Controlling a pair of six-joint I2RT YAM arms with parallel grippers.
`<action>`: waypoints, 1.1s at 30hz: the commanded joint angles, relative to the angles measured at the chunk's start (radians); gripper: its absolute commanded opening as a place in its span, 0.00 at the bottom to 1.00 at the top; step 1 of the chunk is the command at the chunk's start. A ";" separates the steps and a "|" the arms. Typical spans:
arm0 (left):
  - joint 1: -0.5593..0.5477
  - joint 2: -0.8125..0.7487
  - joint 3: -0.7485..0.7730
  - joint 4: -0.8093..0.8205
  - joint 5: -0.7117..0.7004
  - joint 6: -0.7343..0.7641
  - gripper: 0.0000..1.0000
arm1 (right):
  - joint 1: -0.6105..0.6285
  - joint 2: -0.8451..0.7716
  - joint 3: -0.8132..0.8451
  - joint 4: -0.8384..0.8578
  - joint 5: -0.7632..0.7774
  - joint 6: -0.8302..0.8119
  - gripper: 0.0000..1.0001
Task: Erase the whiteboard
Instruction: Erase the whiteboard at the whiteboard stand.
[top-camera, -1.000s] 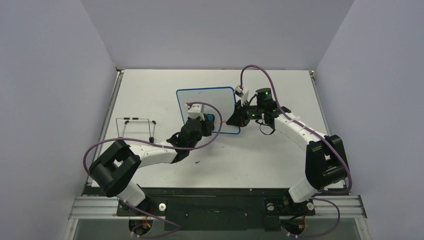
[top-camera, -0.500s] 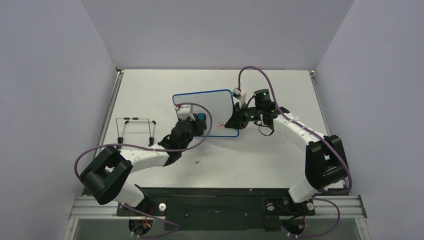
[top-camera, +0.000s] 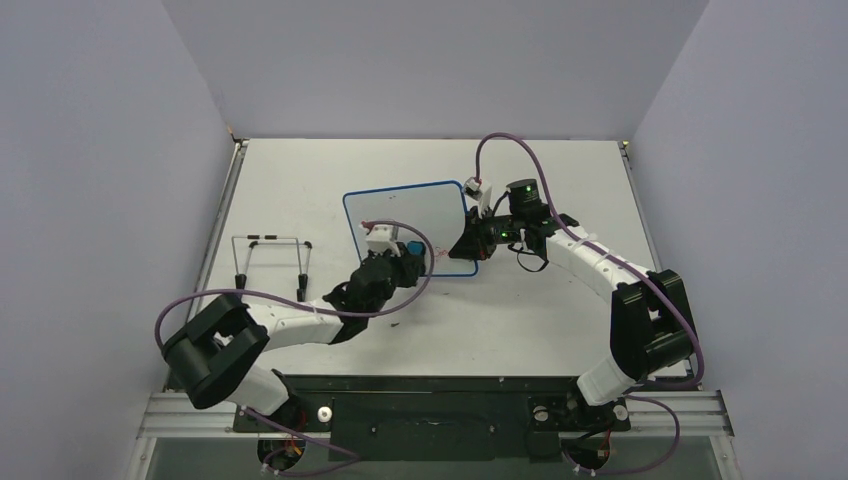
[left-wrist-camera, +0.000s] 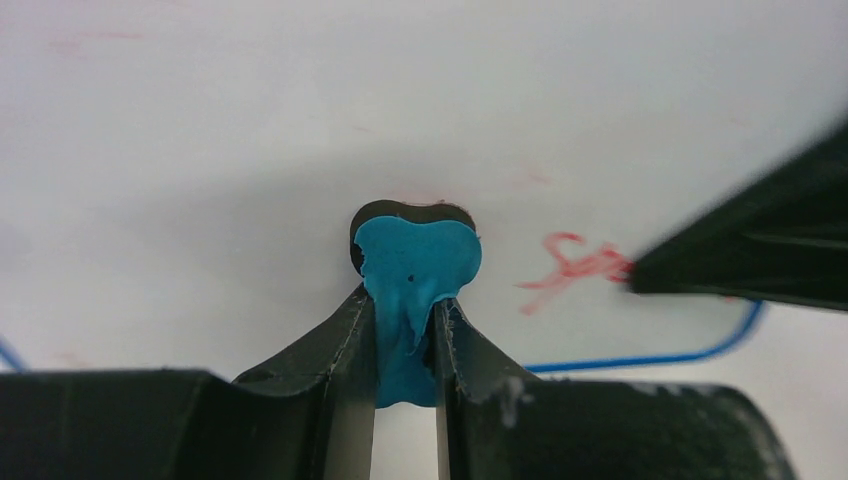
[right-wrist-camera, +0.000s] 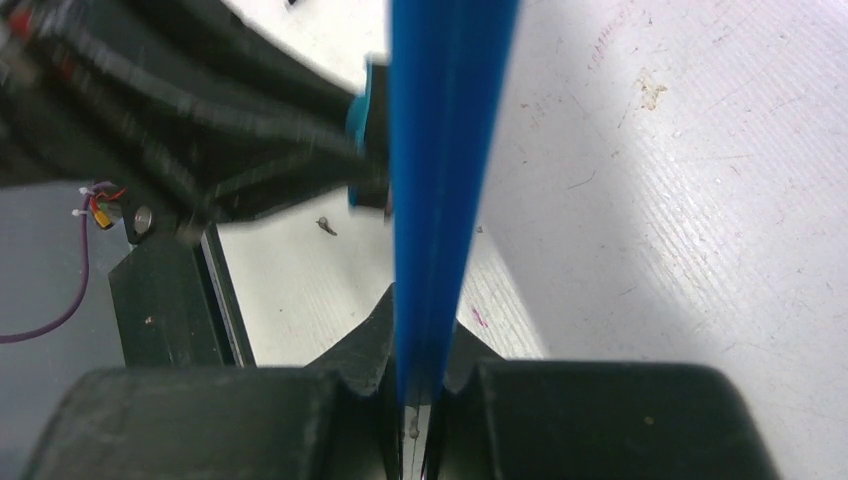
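**A:** What just moved?

**B:** The left end effector (top-camera: 412, 250), pinching the blue eraser (left-wrist-camera: 415, 265), swept left across the whiteboard (top-camera: 405, 205). It has since come back toward the lower right corner.

**A:** And the board?

**B:** It sits mid-frame in the top view, one corner clamped in the right end effector (top-camera: 465, 245). Red writing (left-wrist-camera: 570, 265) remains there, so the wiping looks unfinished.
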 joint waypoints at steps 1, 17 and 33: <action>0.139 -0.075 -0.057 -0.019 -0.036 -0.025 0.00 | 0.023 -0.034 -0.001 -0.043 -0.028 -0.024 0.00; -0.030 0.002 0.019 0.047 -0.008 0.005 0.00 | 0.019 -0.029 0.001 -0.044 -0.025 -0.024 0.00; 0.181 -0.137 -0.140 0.121 0.112 -0.076 0.00 | 0.010 -0.030 -0.001 -0.036 -0.024 -0.019 0.00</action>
